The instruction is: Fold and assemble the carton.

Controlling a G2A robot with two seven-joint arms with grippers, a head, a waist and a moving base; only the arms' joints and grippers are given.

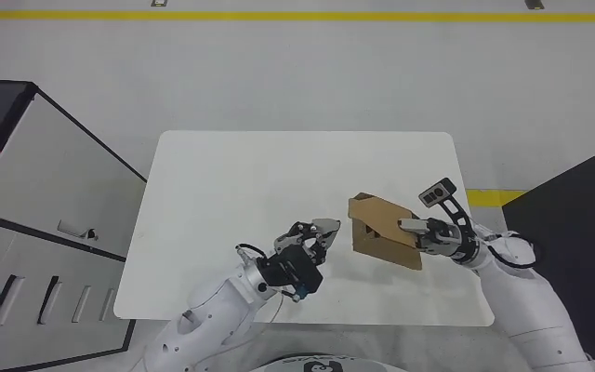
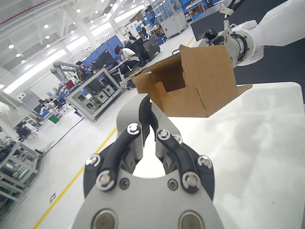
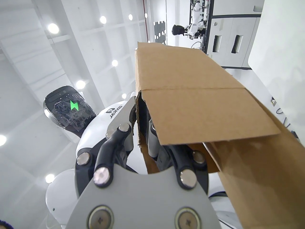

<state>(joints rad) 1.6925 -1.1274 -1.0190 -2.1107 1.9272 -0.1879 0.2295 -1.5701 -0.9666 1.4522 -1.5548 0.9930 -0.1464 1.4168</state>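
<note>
**At the table's [image 1: 232, 186] right side: one pinch carries the whole carton [image 1: 383, 232]**

Toward the right edge of the table, the carton sits tilted and opened into a tube. Its open end faces the left gripper [image 1: 327, 232]. The right gripper [image 1: 411, 226] has it by the far end, fingers [image 3: 124, 129] clamped on a single cardboard wall. The left gripper waits just beside the open end and seems not to touch it. Its fingers [image 2: 144, 117] are together with nothing between them. I cannot tell whether the carton's low corner rests on the table or hangs just clear.

The main risk, as I judge it, is that single grip. A pinch on one wall gives little hold against twisting. If the left gripper pushes on a flap [image 2: 143, 82] off-centre, the carton could swing around the right fingers or slide out of them. The wall could also crease where it is pinched, and the box would then not square up.

A second risk is collapse. None of the end flaps are tucked yet, so nothing locks the tube. A sideways push could shear it flat again.

Third, the left gripper's closed fingers make a narrow, hard point. Driven into a panel rather than along a fold line, they could dent or pierce the cardboard, or jam inside the open end.

Last, a loose flap [image 2: 245, 88] sticks out low near the table. It could catch on the surface if the carton is lowered or turned, and bend the wrong way.
</note>
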